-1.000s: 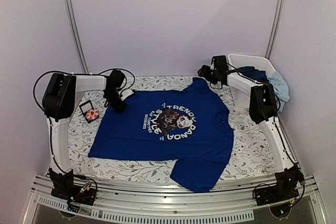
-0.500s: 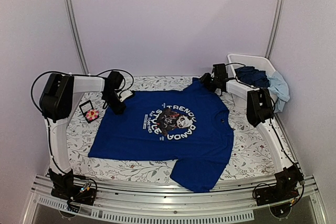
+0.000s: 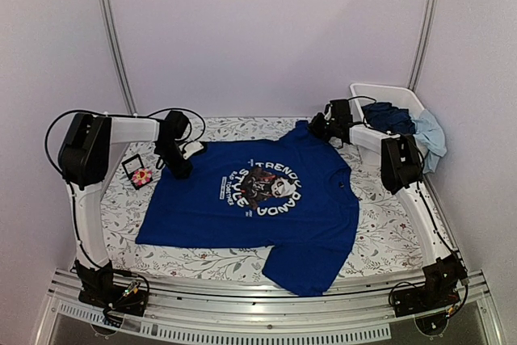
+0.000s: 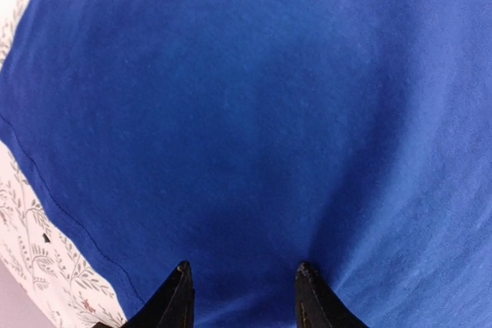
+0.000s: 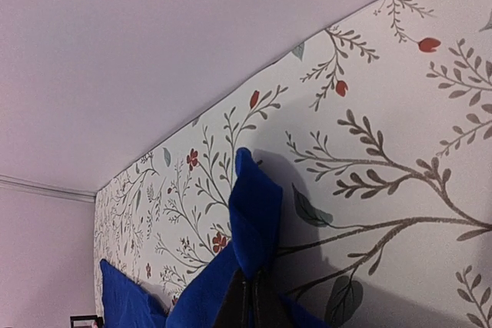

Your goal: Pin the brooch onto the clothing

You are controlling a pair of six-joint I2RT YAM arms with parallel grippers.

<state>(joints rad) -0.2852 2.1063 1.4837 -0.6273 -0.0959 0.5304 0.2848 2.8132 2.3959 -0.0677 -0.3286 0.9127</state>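
The royal-blue clothing point(image 3: 258, 204) lies flat on the table, its white lettering and panda picture facing up. The pink brooch point(image 3: 142, 176) rests on a small dark tray at the far left, apart from both grippers. My left gripper point(image 3: 182, 169) hovers low over the shirt's left edge. In the left wrist view its fingers point(image 4: 183, 289) stand apart over plain blue cloth point(image 4: 254, 97), holding nothing. My right gripper point(image 3: 318, 127) is at the shirt's far right corner. In the right wrist view it point(image 5: 252, 282) is shut on a raised fold of the blue fabric point(image 5: 257, 205).
A white bin point(image 3: 380, 91) at the back right holds bunched dark-blue and light-blue clothes point(image 3: 408, 123). The dark tray point(image 3: 132, 165) sits left of the shirt. A small white part sits on the left gripper. A floral cloth point(image 3: 392, 236) covers the table.
My right gripper has come down from beside the bin to the shirt's far corner and shut on a fold of it. The left arm has barely shifted.
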